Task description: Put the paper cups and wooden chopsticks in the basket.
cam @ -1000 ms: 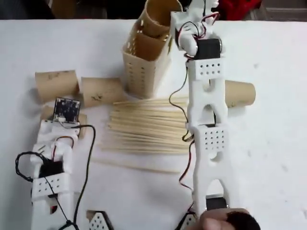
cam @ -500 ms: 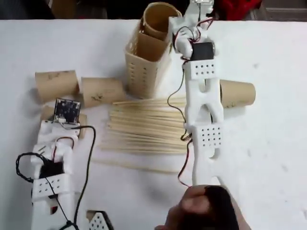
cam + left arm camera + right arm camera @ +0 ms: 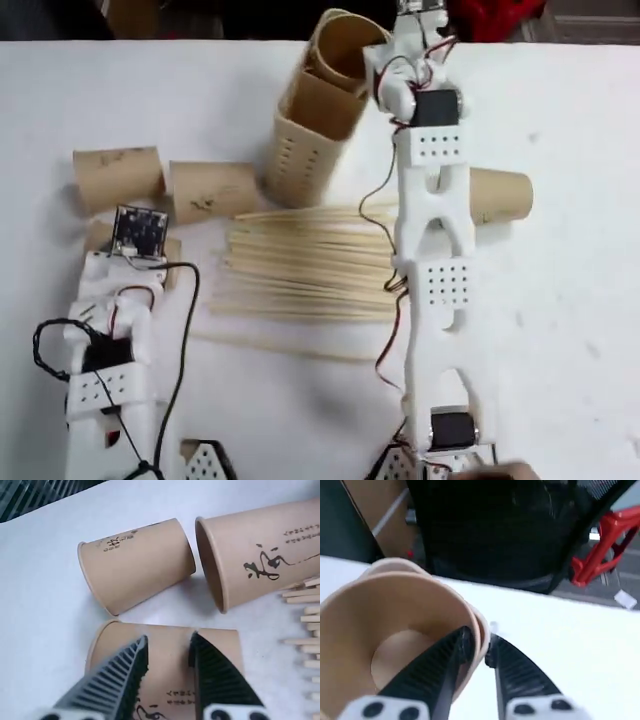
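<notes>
right wrist view: your right gripper [image 3: 477, 649] clamps rim of round tan paper cup [image 3: 395, 615], about 3 o'clock; left gripper [image 3: 167, 647] gapes.

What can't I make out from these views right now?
High view: nested cups in the basket hide one another, so no count.
High view: the right arm covers one end of the lying cup.
Left wrist view: the left claw and the frame edge cut off the near cup.
High view: the tilted basket hides whether its foot touches the table.
</notes>
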{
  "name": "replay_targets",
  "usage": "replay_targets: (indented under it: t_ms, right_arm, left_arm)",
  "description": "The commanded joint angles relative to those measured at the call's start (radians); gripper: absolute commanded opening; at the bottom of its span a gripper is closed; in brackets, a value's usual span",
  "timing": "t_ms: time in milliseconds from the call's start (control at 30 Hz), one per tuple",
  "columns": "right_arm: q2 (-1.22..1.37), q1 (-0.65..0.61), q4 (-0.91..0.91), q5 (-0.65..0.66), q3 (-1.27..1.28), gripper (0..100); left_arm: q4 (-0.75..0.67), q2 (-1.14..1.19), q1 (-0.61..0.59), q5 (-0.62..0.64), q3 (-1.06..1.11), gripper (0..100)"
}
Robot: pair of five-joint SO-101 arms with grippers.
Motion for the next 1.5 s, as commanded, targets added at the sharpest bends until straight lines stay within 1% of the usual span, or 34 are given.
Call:
replay_targets:
  t_ms: [0, 133, 433, 533, 633, 733, 967, 1067, 1200, 1300, 1367, 1467]
  right_arm:
    - [-0.107, 0.015, 0.125, 0.023, -0.005, 1.5]
    - [-0.159, -0.004, 0.234, 0.011, -0.005, 1.5]
    - [-0.222, -0.005, 0.410, -0.129, -0.005, 1.5]
    - [-0.226, -0.005, 0.433, -0.184, 0.005, 1.4]
    - [-0.240, 0.001, 0.435, -0.244, 0.104, 1.4]
    - [-0.285, 0.004, 0.433, -0.269, 0.201, 1.4]
    - [-0.414, 0.002, 0.432, -0.241, 0.245, 1.5]
    - [-0.433, 0.007, 0.433, -0.241, 0.249, 1.5]
    - [-0.440, 0.008, 0.430, -0.236, 0.324, 1.5]
    - [-0.430, 0.004, 0.403, -0.158, 0.353, 1.5]
    - [-0.418, 0.001, 0.400, -0.130, 0.365, 4.4]
    - [-0.406, 0.001, 0.397, -0.068, 0.367, 13.9]
  left_arm:
    - [-0.003, -0.004, 0.005, -0.011, 0.006, 15]
    - [-0.003, -0.004, 0.005, -0.011, 0.006, 15]
    - [-0.003, -0.004, 0.005, -0.011, 0.006, 15]
    - [-0.003, -0.004, 0.005, -0.011, 0.006, 15]
    - [-0.003, -0.004, 0.005, -0.011, 0.006, 15]
    - [-0.003, -0.005, 0.005, -0.011, 0.006, 15]
    - [-0.003, -0.005, 0.015, -0.011, 0.006, 15]
    - [-0.003, -0.005, 0.015, -0.011, 0.006, 15]
    - [-0.003, -0.005, 0.015, -0.011, 0.006, 15]
    - [-0.003, -0.005, 0.015, -0.011, 0.006, 15]
    - [-0.003, -0.005, 0.015, -0.011, 0.006, 15]
    - [-0.003, -0.005, 0.015, -0.011, 0.006, 15]
